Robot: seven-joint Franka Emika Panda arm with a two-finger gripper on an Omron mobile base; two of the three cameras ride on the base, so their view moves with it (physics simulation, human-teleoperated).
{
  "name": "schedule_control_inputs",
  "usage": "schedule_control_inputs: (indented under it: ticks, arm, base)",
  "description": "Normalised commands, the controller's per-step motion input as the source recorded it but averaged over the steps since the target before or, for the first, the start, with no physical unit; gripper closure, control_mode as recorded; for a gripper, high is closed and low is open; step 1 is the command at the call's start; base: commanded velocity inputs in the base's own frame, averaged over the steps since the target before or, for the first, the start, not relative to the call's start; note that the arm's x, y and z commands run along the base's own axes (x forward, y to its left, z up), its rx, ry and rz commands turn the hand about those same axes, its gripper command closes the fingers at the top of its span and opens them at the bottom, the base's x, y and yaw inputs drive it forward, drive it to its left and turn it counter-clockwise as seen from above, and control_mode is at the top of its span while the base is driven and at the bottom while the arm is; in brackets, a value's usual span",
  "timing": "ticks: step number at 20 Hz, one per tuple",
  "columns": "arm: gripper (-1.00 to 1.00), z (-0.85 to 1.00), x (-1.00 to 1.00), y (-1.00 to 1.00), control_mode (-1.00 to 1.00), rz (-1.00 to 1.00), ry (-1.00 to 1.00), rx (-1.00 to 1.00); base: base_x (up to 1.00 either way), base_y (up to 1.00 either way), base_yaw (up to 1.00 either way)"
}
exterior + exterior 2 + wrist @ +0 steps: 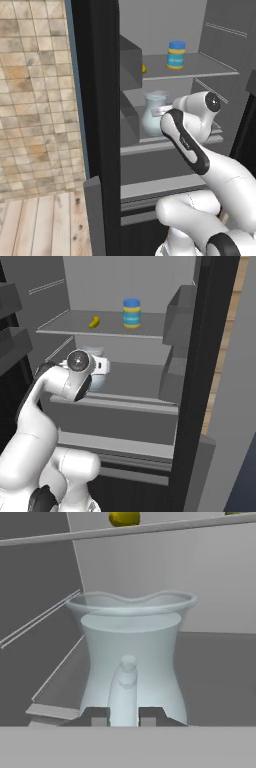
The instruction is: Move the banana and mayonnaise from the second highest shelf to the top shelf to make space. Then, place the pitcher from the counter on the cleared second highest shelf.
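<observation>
The claw (pixel 123 716) is clenched on the pitcher's handle (pixel 123 687), its tips straddling it at the frame's bottom. The pitcher (pixel 153 112) stands on the second highest shelf (pixel 135 381), half hidden behind the wrist. Above, on the top shelf (pixel 110 323), sit the mayonnaise (pixel 132 313) and banana (pixel 94 321); the banana is cut off in the hand view.

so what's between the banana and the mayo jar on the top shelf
Nothing: in the right base view the top shelf is bare between the banana and mayo jar.
</observation>
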Motion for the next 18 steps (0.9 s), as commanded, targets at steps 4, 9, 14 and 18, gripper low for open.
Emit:
schedule_control_inputs:
  ticks: [4, 9, 14, 18]
  arm:
    - [1.0, -0.28, 0.5, -0.03, -1.0, 0.0, 0.0, 0.0]
    - [1.0, -0.18, 0.47, -0.06, -1.0, 0.0, 0.0, 0.0]
    - [1.0, -0.03, 0.52, -0.19, -1.0, 0.0, 0.0, 0.0]
    - [1.0, -0.06, 0.51, -0.12, -1.0, -0.01, 0.0, 0.0]
  base:
    - [0.0, 0.0, 0.0]
    - [0.0, 0.0, 0.0]
    - [0.0, 0.0, 0.0]
    - [0.0, 0.0, 0.0]
